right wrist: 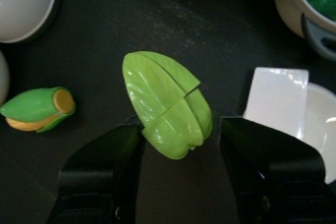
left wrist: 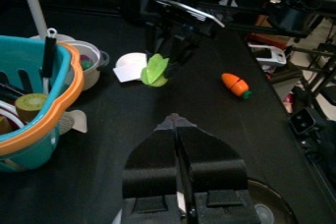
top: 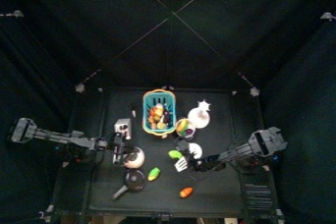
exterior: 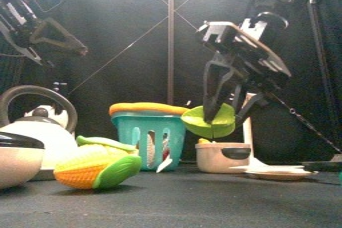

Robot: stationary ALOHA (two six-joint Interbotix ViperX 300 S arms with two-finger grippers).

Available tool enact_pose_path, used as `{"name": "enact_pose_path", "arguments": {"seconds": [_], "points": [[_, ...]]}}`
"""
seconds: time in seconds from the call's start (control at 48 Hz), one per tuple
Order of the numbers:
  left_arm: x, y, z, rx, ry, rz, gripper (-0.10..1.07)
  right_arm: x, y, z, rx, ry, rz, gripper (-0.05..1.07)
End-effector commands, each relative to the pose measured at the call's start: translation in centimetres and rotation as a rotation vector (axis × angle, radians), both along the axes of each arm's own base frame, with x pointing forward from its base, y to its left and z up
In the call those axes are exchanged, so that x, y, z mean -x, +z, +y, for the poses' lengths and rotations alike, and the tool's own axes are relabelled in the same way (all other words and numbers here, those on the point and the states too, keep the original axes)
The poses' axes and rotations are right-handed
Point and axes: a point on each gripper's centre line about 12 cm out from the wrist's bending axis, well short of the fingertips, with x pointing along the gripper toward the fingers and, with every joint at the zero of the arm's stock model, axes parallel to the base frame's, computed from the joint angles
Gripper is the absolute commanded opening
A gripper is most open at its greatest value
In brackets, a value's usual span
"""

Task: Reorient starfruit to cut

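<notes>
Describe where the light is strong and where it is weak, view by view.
Top view: the table is dim, the curtains almost black. Front view: a gleam on the kettle. Right wrist view: the starfruit is well lit, the table round it dark.

Right tool (left wrist: 163, 63) grips starfruit (left wrist: 156, 70) — carrot (left wrist: 235, 84) nearby.

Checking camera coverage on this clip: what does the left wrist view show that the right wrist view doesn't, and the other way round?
Only the left wrist view shows the teal basket, the orange carrot and the left gripper, jaws closed on nothing. Only the right wrist view shows the green and yellow corn-like piece lying on the table. Both show the starfruit clamped between the jaws of the right gripper.
</notes>
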Motion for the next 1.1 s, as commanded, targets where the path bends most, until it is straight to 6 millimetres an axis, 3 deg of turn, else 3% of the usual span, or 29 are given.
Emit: {"name": "enact_pose_path", "arguments": {"seconds": [0.0, 0.354, 0.667, 1.083], "points": [[-0.3, 0.6, 0.0, 0.001, -0.001, -0.021, 0.25, -0.3, 1.5, 1.3, -0.012, -0.114, -0.086, 0.66], [-0.3, 0.5, -0.1, 0.001, -0.002, -0.02, 0.25, 0.5, -0.6, 4.5, -0.075, -0.601, -0.235, 0.66], [-0.3, 0.6, -0.1, 0.0, -0.004, -0.023, 0.25, -2.1, -2.4, 6.4, -0.181, -0.8, -0.257, 0.68], [-0.4, 0.9, -0.1, -0.006, -0.007, -0.03, 0.25, -4.4, -3.7, 4.3, -0.244, -0.949, -0.227, 0.7]]}}
